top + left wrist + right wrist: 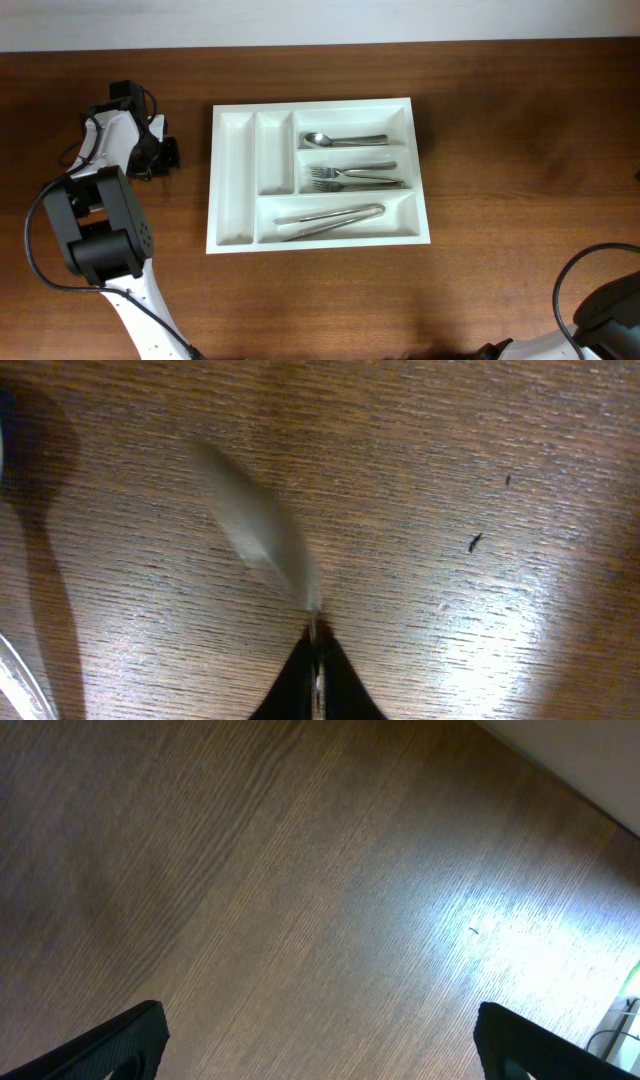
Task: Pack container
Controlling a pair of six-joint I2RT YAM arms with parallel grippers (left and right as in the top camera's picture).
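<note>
A white tray point(213, 180) lies flat on a brown wooden worktop point(500, 150), seen from above. It has five compartments: two narrow upright ones at its left end, both bare, and three long ones lying across to their right. The top long compartment holds a spoon point(345, 140), bowl towards the tray's left. The middle one holds forks point(355, 177), tines towards the tray's left. The bottom one, running along the tray's near edge, holds tongs point(330, 218).

The left gripper point(165, 155) sits just beside the tray's left edge, level with its upper half, apart from the rim. Its wrist camera looks down at wood grain: the jaws are pressed together into a single dark point point(316, 635). A pale grey streak point(255, 525) runs away from that point up and to the left; it is too blurred to name, and whether the jaws pinch it cannot be told.

The right arm point(610, 320) is well apart from the tray, past its lower right corner at the picture's edge. On its wrist camera the right gripper point(325, 1035) has its jaws spread wide, one dark finger at each lower corner, with only wood between them.
</note>
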